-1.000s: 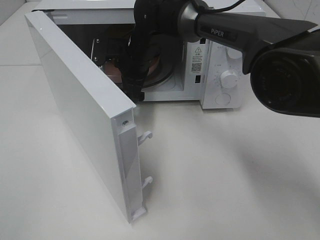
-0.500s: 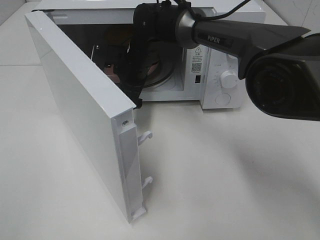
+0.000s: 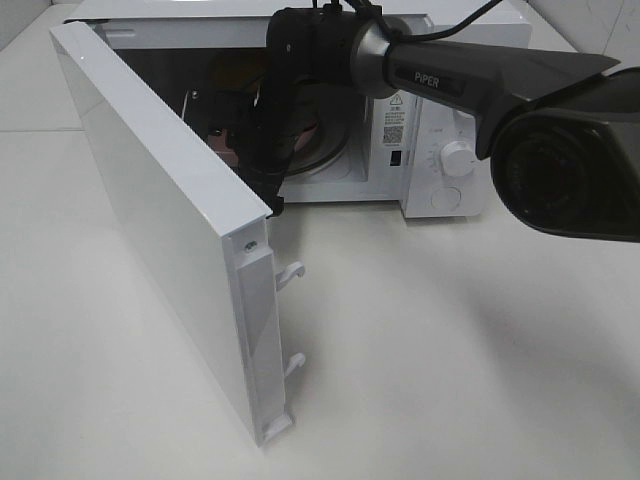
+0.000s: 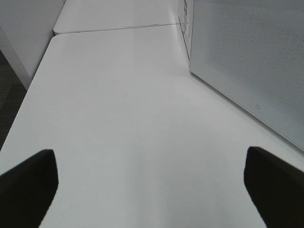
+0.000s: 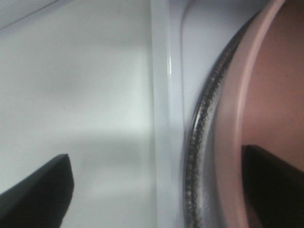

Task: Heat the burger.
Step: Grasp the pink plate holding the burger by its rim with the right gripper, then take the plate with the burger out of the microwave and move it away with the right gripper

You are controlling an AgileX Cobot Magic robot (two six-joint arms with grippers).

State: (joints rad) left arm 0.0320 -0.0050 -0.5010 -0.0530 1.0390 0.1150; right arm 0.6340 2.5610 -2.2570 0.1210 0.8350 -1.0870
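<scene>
Black right gripper [image 5: 156, 190] jaws wide, straddling pink plate [image 5: 275, 85] rim | left gripper [image 4: 152, 185] spread, empty over table [image 4: 118, 95]

Right arm [image 3: 275, 130] blocks most of the microwave [image 3: 450, 190] interior; burger not discernible. Plate [image 5: 270, 85] blurred, cut off at view's edge.

The left hand [image 4: 152, 190], 2 fingers [image 4: 26, 185] apart, hovers above a white table [image 4: 118, 95].

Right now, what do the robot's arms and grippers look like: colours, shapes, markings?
The right arm is dark grey and black, tube-shaped, with white PIPER lettering, a silver collar and a thin black cable. The right gripper and left gripper show plain black fingertips. The left arm is not visible.
</scene>
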